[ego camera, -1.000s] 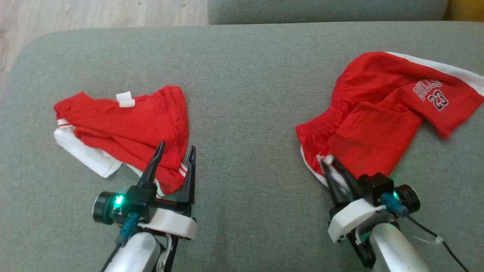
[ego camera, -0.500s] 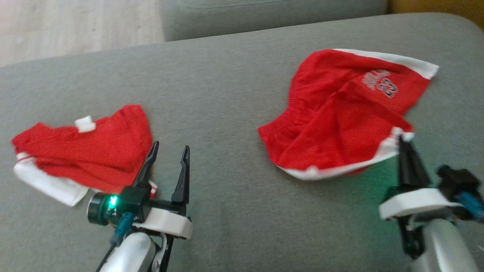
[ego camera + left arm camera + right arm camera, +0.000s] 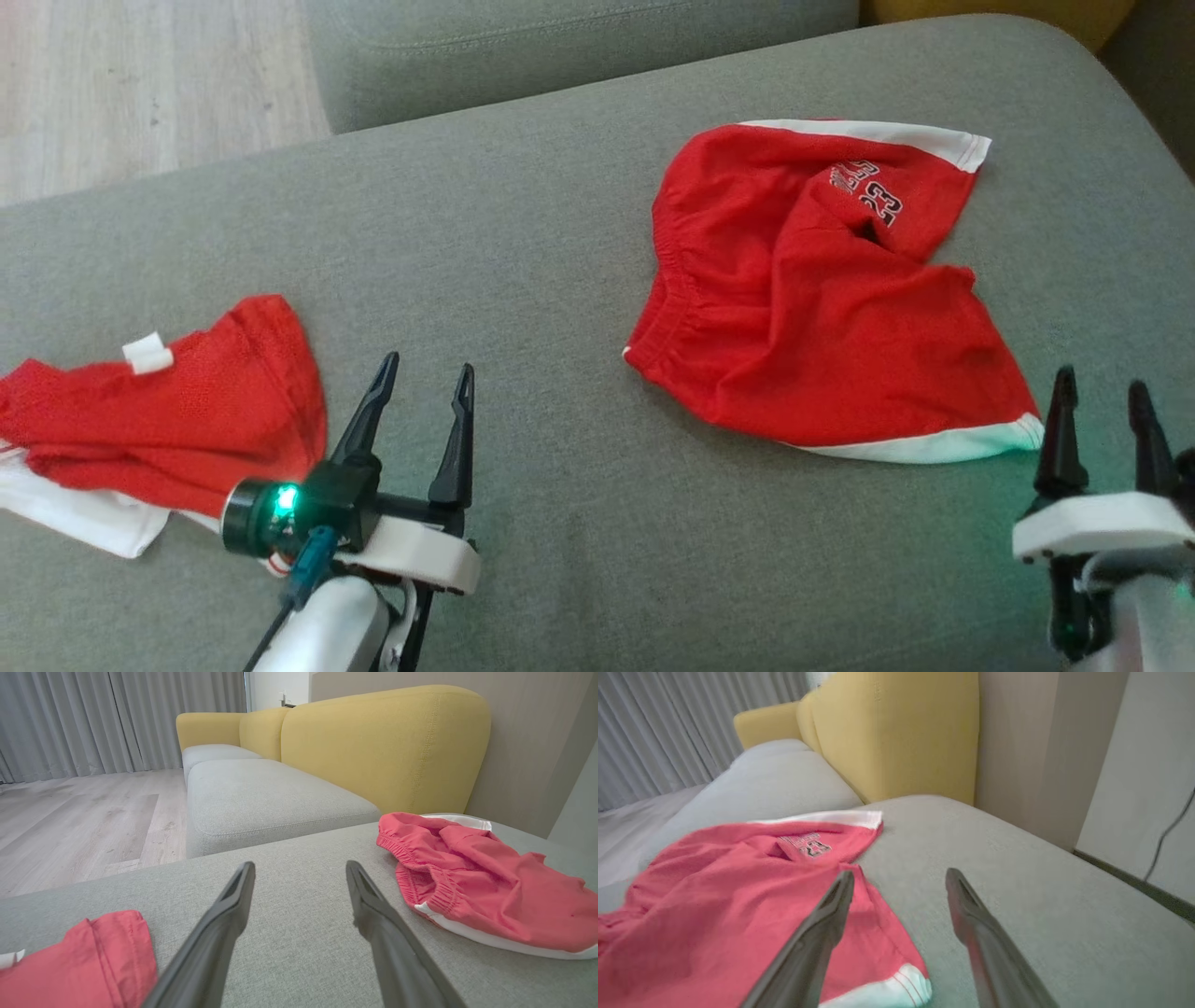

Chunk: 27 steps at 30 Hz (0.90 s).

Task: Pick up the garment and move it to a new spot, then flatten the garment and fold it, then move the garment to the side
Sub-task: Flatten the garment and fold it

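Claws sit nearest. The left claw (image 3: 428,366) has its two dark fingers spread with nothing between them, above the grey fabric sofa cushion (image 3: 560,280). The right claw (image 3: 1102,381) is likewise spread and empty, just right of the garment's near white-hemmed corner.

Left of the left claw lies a folded red garment with white trim (image 3: 177,420), with a small blank white tag (image 3: 147,354) on its far side.

Farther right lie the red shorts with white hem bands (image 3: 822,327), rumpled and partly folded over themselves, with the gathered elastic waistband (image 3: 667,299) facing left. Near the far hem is a dark printed "23" (image 3: 885,201); the word beside it is creased and unreadable.

Beyond are a second grey cushion (image 3: 560,47), pale wood floor (image 3: 140,84) and a yellow sofa back (image 3: 383,751).
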{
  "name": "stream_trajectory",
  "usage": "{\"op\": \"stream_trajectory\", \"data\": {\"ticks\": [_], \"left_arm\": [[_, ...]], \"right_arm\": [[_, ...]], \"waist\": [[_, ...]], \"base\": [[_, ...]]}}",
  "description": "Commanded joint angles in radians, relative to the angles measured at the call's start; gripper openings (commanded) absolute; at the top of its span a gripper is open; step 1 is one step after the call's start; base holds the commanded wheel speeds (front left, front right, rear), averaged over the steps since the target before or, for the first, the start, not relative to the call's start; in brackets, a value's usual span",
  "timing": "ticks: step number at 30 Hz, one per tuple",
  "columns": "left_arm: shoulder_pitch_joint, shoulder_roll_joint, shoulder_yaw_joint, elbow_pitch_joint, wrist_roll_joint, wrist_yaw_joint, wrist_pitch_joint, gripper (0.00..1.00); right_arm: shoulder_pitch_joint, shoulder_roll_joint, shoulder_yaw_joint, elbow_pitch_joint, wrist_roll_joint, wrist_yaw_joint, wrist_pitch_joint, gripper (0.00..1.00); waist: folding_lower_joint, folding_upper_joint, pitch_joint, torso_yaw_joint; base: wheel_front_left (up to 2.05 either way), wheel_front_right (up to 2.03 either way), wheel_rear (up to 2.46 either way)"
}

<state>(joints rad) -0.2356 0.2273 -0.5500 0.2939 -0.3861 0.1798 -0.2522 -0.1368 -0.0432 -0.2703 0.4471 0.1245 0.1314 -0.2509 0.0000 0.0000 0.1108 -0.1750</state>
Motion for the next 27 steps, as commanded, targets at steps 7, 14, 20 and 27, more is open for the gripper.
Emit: {"op": "stream_trajectory", "data": {"ticks": [7,14,20,27], "left_arm": [[-0.020,0.001,0.033,-0.019,0.010,-0.007,-0.010,1.00],[-0.022,-0.011,0.028,-0.017,0.017,-0.013,-0.010,1.00],[-0.035,-0.015,0.028,-0.014,0.022,-0.017,-0.010,1.00],[-0.052,-0.029,0.025,-0.010,0.027,-0.024,-0.010,1.00]], "right_arm": [[-0.007,-0.007,0.259,-0.199,-0.009,-0.001,-0.011,1.00],[0.001,-0.007,0.484,-0.176,-0.082,-0.001,-0.010,1.00],[-0.081,-0.007,0.575,-0.064,-0.153,-0.001,0.045,1.00],[-0.165,-0.007,0.539,0.082,-0.248,-0.001,0.105,1.00]], "waist": [[0.0000,0.0000,-0.016,0.037],[0.0000,0.0000,-0.005,0.107],[0.0000,0.0000,0.030,0.174],[0.0000,0.0000,0.063,0.242]], "base": [[0.00,0.00,0.00],[0.00,0.00,0.00],[0.00,0.00,0.00],[0.00,0.00,0.00]]}}
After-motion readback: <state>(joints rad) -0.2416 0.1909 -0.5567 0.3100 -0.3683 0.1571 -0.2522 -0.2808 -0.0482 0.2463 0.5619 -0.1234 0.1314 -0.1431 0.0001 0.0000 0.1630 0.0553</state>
